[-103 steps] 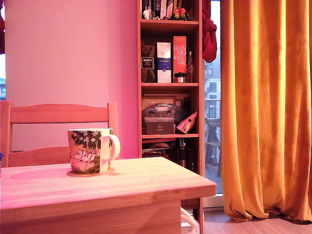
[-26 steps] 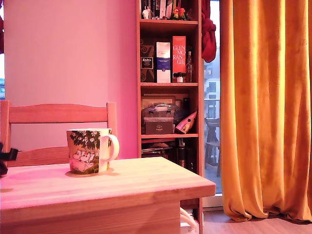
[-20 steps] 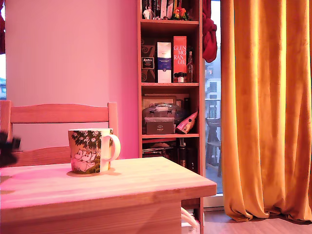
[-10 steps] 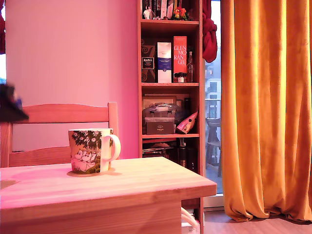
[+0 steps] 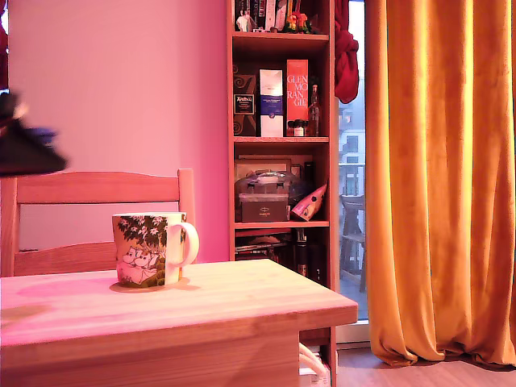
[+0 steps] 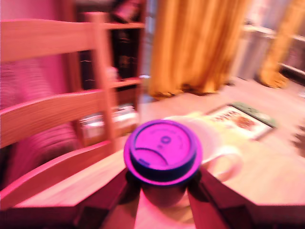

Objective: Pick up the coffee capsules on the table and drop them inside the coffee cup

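Gripper (image 6: 163, 183) clamps a capsule (image 6: 163, 151) between its dark fingers (image 6: 116, 191), purple foil rim facing the wrist camera at frame centre. Just behind it sits the cup (image 6: 217, 150). In the exterior view the gripper is a dark blur at upper left, the cup (image 5: 153, 249) lower left on the desk (image 5: 242, 310), chair (image 5: 97, 189) behind.

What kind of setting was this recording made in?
Most likely a home living or dining room: a wooden table with a matching chair, a bookshelf of boxes and bottles, and floor-length orange curtains at a glass door.
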